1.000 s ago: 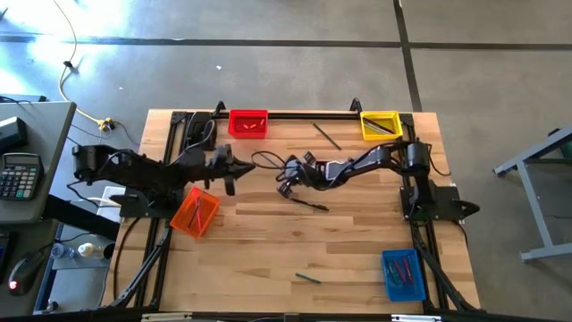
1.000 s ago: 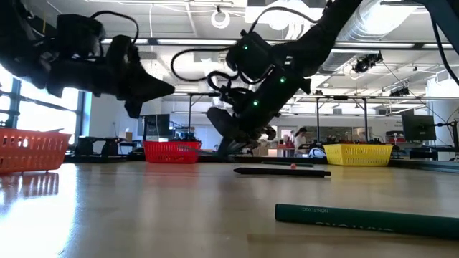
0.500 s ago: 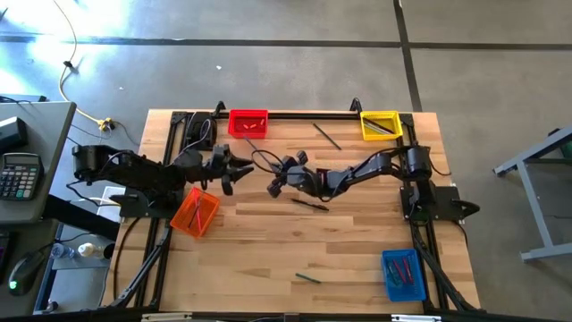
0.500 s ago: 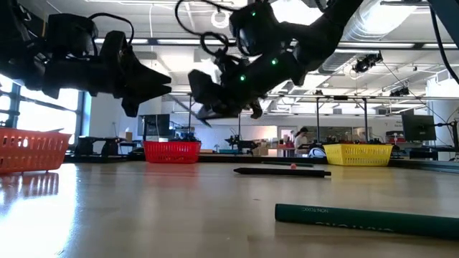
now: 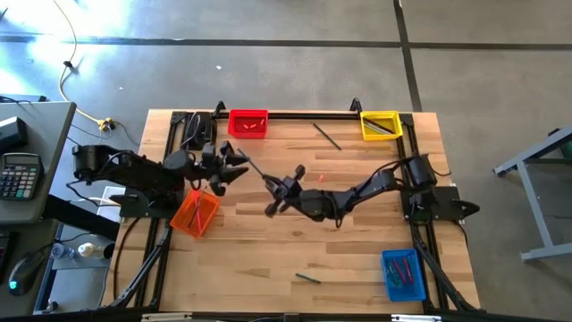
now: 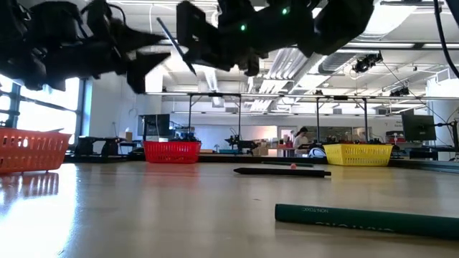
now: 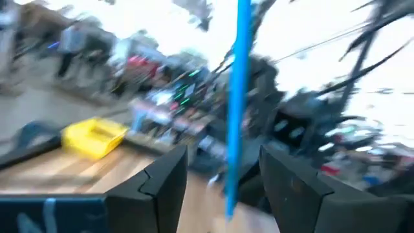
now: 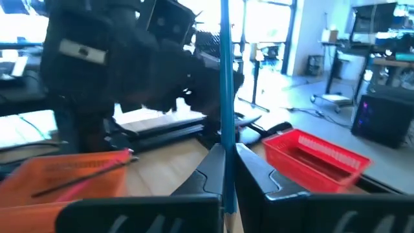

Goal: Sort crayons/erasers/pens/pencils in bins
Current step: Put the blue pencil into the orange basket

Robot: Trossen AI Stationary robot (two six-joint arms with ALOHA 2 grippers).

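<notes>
Wooden table [image 5: 268,241] bears bins [image 5: 248,123], pens [image 5: 326,136], pencils [image 5: 308,278].

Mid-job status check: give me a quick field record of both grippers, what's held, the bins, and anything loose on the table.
right gripper: above mid-table, fingers shut on blue pen
left gripper: raised facing the right one, fingers open, pen between them, not clamped
bins: red bin and yellow bin at far edge; orange bin on the left side; blue bin at near right corner
loose on table: black pen, pink eraser, green crayon, dark pencil
</notes>
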